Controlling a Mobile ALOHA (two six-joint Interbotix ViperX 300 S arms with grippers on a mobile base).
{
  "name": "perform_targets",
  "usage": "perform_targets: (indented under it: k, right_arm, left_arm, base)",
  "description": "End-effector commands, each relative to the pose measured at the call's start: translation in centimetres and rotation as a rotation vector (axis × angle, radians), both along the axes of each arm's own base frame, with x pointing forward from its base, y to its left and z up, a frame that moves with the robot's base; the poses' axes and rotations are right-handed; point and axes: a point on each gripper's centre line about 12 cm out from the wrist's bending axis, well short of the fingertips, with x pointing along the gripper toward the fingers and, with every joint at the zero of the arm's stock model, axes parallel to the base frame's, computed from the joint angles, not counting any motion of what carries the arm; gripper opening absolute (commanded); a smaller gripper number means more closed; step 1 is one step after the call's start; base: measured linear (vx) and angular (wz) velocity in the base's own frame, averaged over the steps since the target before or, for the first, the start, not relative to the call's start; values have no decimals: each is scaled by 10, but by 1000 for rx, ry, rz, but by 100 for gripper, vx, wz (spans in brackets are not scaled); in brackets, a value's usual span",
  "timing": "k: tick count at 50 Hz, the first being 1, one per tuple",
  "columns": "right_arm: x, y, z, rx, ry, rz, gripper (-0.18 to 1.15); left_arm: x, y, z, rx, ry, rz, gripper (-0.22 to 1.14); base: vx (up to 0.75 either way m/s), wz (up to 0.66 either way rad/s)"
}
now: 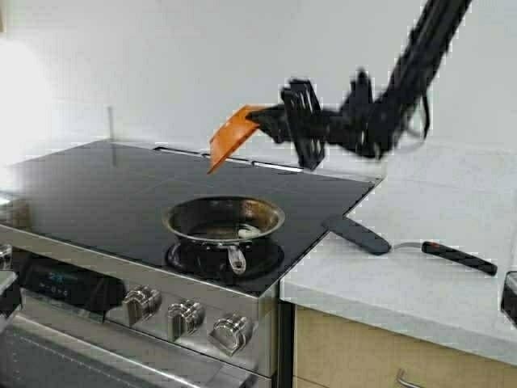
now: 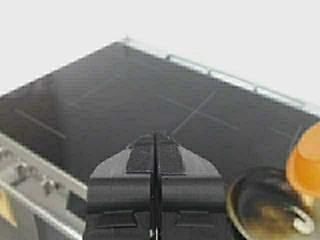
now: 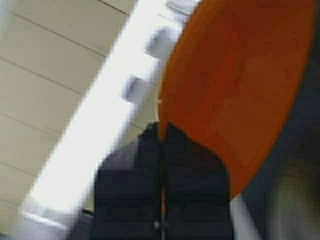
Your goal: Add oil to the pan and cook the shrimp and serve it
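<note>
Pan: the pan (image 1: 224, 220) sits on the front right burner of the black cooktop (image 1: 121, 190), a little below the middle of the high view, its stubby handle pointing toward the knobs; it also shows at the lower right of the left wrist view (image 2: 265, 210).
Shrimp: a small pale shrimp (image 1: 249, 232) lies inside the pan on its right side; in the left wrist view it is a pale curl (image 2: 301, 223) near the pan's wall.
Bowl: an orange bowl (image 1: 232, 137) hangs in the air above and behind the pan, upper middle of the high view, tipped steeply so its mouth faces down and right. It fills the upper right of the right wrist view (image 3: 240, 85).
Right gripper: the right gripper (image 1: 260, 118) reaches in from the upper right and pinches the bowl's rim, fingers pressed together on it (image 3: 162, 135).
Left gripper: the left gripper (image 2: 155, 150) fills the lower middle of its own wrist view, pads pressed together with nothing between them, held over the cooktop apart from the pan.
Spatula: a black spatula (image 1: 404, 244) lies on the pale counter (image 1: 436, 275) right of the stove, blade toward the cooktop edge.
Knobs: steel knobs (image 1: 187, 319) line the stove front below the pan.
</note>
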Motion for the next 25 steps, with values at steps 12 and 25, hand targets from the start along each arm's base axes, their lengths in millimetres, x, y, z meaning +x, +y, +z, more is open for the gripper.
perform_targets:
  k: [12, 25]
  right_arm:
    - [-16, -60, 120, -943, -204, -213, 7]
    - [-53, -140, 156, -1443, -182, -471, 6]
  left_arm:
    - [3, 0, 6, -6, -15, 0, 3]
    - [3, 0, 6, -6, -15, 2, 3]
  base:
    - [0, 0]
    - [0, 0]
